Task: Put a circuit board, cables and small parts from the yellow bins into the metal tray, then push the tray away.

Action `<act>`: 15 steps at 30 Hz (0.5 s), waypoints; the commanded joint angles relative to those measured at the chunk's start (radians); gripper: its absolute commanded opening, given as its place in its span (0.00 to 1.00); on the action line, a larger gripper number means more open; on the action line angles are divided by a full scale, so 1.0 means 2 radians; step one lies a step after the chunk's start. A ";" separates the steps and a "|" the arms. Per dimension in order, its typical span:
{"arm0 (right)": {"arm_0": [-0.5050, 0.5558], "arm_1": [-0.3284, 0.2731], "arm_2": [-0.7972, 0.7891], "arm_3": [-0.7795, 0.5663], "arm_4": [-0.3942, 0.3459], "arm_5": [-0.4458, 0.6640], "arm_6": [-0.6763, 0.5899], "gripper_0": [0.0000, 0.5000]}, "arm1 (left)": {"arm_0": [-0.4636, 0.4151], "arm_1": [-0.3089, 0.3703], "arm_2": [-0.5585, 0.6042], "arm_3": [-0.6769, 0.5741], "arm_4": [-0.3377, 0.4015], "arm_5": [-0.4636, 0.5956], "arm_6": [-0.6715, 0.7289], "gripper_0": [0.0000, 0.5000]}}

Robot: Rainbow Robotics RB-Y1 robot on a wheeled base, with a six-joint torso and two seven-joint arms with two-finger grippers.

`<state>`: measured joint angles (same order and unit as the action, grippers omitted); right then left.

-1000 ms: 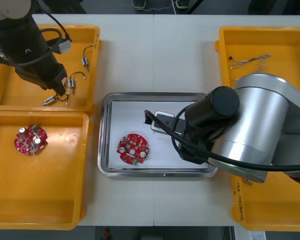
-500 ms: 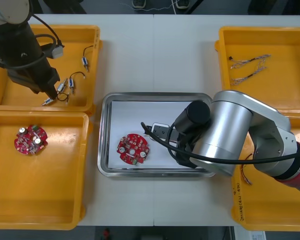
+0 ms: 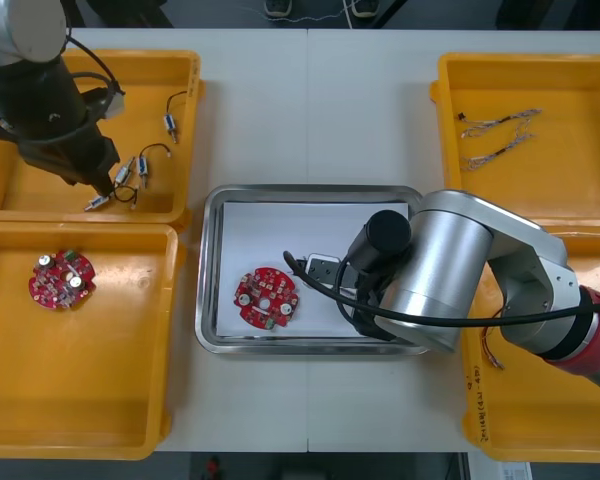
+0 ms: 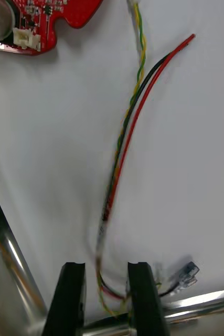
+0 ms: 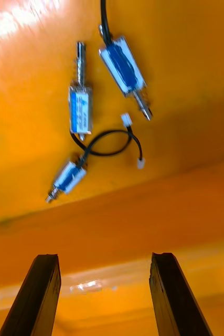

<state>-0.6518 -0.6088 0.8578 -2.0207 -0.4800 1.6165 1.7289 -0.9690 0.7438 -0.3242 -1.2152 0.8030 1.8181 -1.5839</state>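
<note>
While the right gripper [image 4: 105, 265] sits in the metal tray [image 3: 310, 192], its fingers are parted over the red and yellow cable [image 4: 123, 142], which trails ahead of them over the tray's white floor toward the circuit board [image 4: 33, 21]. The left gripper [image 5: 105, 257] hovers over a yellow bin [image 5: 190, 68] with fingers spread wide, small metal parts [image 5: 80, 113] lying just beyond its tips.

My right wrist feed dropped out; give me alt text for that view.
The right gripper has its black fingers open over a red, yellow and black cable trailing across the metal tray's white floor toward a round red circuit board.
</note>
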 commanded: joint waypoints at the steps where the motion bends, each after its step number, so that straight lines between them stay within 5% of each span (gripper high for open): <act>1: -0.005 0.004 0.011 -0.001 -0.004 -0.004 0.015 1.00 | -0.027 0.019 -0.036 0.016 -0.007 -0.038 -0.036 1.00; 15: -0.005 0.002 -0.016 -0.025 0.013 -0.001 0.013 1.00 | -0.038 0.019 -0.035 0.061 -0.005 -0.076 -0.057 1.00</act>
<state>-0.6517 -0.6088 0.8633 -2.0219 -0.4638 1.6159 1.7289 -0.9855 0.7441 -0.3971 -1.0955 0.7965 1.6806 -1.5841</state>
